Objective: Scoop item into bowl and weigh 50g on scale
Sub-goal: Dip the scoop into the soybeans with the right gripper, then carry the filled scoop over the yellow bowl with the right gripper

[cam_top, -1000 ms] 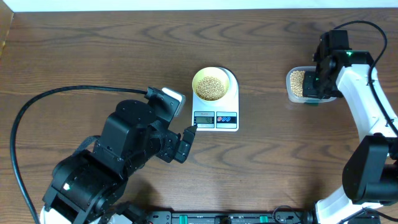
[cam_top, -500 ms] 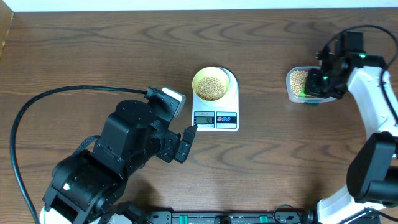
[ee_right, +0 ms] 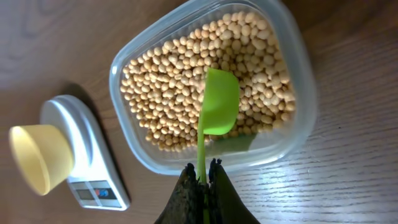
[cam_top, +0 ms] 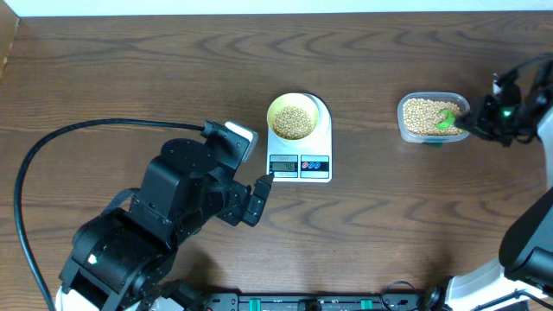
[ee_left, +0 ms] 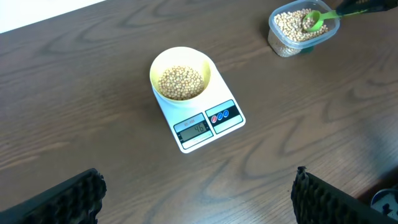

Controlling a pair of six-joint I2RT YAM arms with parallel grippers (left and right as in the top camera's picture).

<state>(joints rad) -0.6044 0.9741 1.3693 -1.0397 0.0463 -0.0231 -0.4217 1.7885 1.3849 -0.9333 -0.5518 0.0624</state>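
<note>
The left gripper [ee_left: 199, 196] hovers well above the table, fingers spread wide and empty. Just beyond it the white scale [ee_left: 227, 115] carries the yellow bowl [ee_left: 163, 62], partly filled with beans [ee_left: 181, 82]. Farther off, the right gripper [ee_right: 204, 180] clenches a green scoop [ee_right: 219, 102] lying on beans in a clear tub [ee_right: 305, 93].

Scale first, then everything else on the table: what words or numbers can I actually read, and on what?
Display on the scale: dark digits, reading 46.
Three coloured buttons: markings too small to read.
Bowl, tub, green scoop: no lettering visible.
</note>
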